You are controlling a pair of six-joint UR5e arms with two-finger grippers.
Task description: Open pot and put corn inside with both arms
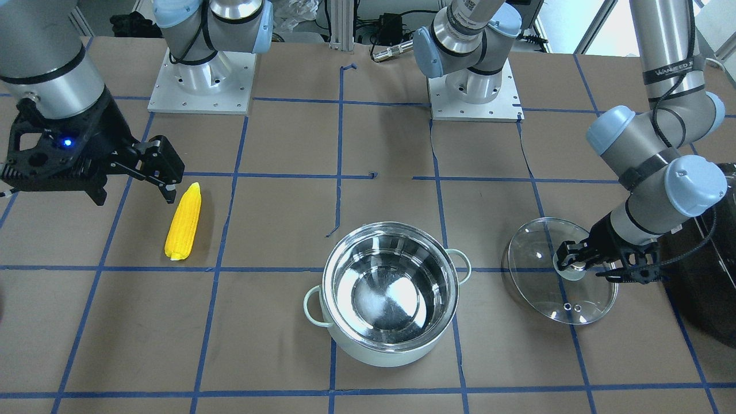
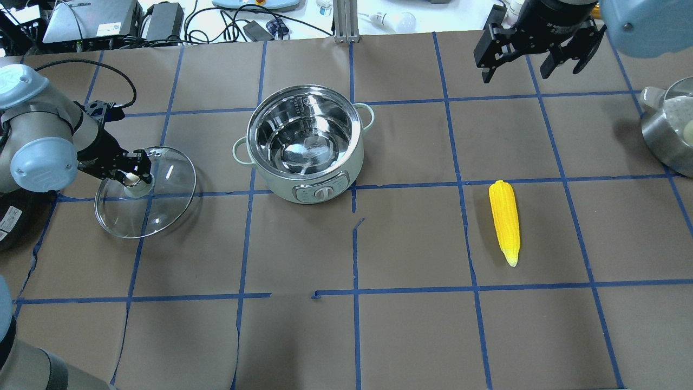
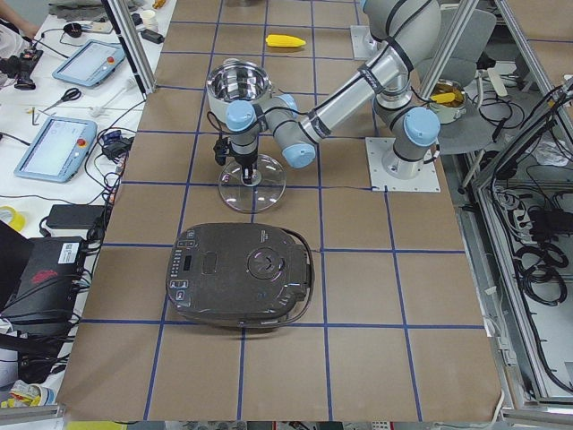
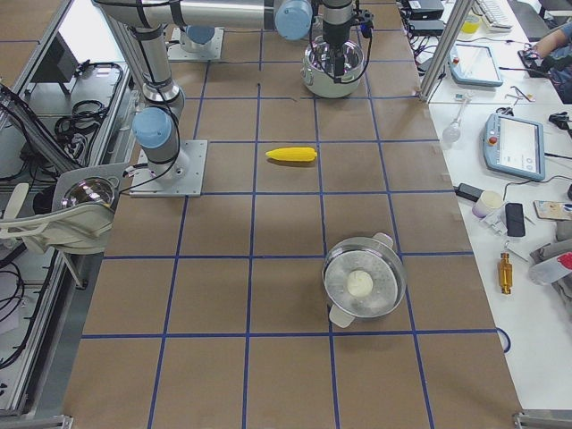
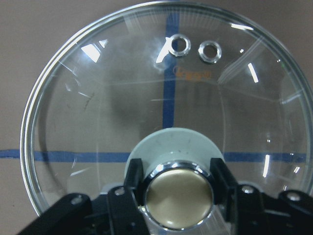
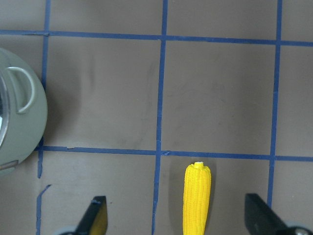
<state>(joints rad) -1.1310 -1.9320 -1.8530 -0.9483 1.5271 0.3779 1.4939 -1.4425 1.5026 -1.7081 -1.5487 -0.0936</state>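
The mint-green pot (image 1: 379,352) stands open and empty mid-table, also in the overhead view (image 2: 319,189). Its glass lid (image 1: 537,287) lies low over the table beside it on my left side (image 2: 162,211). My left gripper (image 1: 569,261) is shut on the lid's beige knob (image 5: 178,200), one finger on each side. The yellow corn (image 1: 184,221) lies flat on the table on my right side (image 2: 504,219). My right gripper (image 1: 138,195) is open and empty, above the corn; in the right wrist view the corn (image 6: 196,198) lies between the spread fingers.
A large black appliance (image 1: 707,287) sits just beyond the lid at the table's left end. A steel pot with a white lump (image 2: 668,130) stands at the right edge. The two arm bases (image 1: 201,86) (image 1: 474,92) are at the table's back.
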